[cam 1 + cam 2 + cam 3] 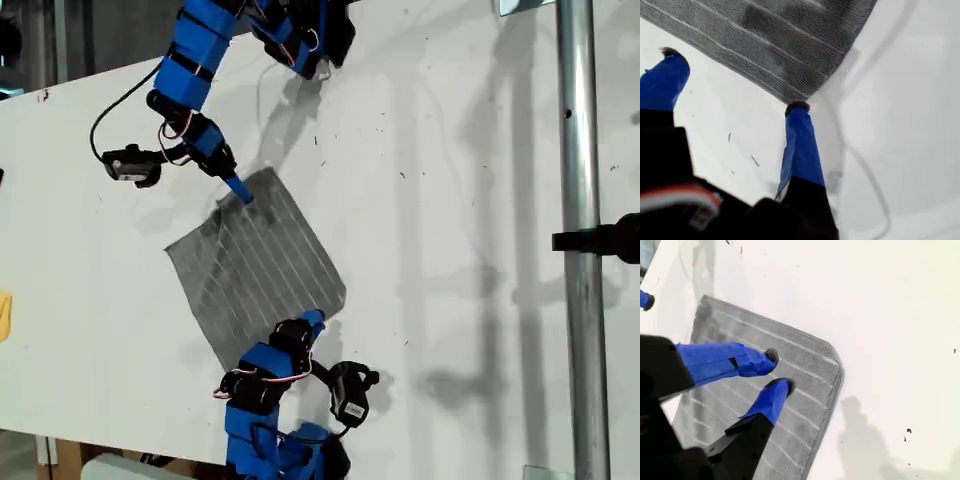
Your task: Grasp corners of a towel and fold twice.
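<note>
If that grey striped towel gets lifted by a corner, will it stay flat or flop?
The towel looks like soft woven cloth lying limp on the table, so it would probably droop. It seems thin, likely light. Pushed, it would likely bunch up.

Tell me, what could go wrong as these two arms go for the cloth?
1. My first gripper is wide open, with one fingertip just off a corner of the towel. Closing might nudge the corner away instead of catching it.
2. My second gripper sits over flat fabric, inward of its corner, fingers nearly together. It may pinch a bunch of cloth, leaving a crooked fold.
</note>
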Robot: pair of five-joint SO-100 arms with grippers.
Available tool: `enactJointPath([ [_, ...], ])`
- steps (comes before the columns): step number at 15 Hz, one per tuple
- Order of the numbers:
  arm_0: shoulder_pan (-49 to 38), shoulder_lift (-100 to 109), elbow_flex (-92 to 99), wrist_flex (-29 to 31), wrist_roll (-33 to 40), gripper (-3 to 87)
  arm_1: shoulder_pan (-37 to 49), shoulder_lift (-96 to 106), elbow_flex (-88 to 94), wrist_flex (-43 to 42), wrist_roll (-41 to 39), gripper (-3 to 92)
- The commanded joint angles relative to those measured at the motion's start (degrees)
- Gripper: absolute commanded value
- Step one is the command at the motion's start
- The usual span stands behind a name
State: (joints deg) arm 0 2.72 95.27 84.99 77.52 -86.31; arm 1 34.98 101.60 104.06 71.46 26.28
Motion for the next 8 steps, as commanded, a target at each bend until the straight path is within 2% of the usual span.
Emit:
enactJointPath([
  [1,-0.88,0.44,-4.48,0.53,0.62,5.8,0.88,-4.13,1.85,-5.98,-1.76,39.4],
  [8,-1.41,0.18,-4.66,1.49,0.26,5.8,0.62,-19.51,2.20,-11.78,-2.11,31.3],
])
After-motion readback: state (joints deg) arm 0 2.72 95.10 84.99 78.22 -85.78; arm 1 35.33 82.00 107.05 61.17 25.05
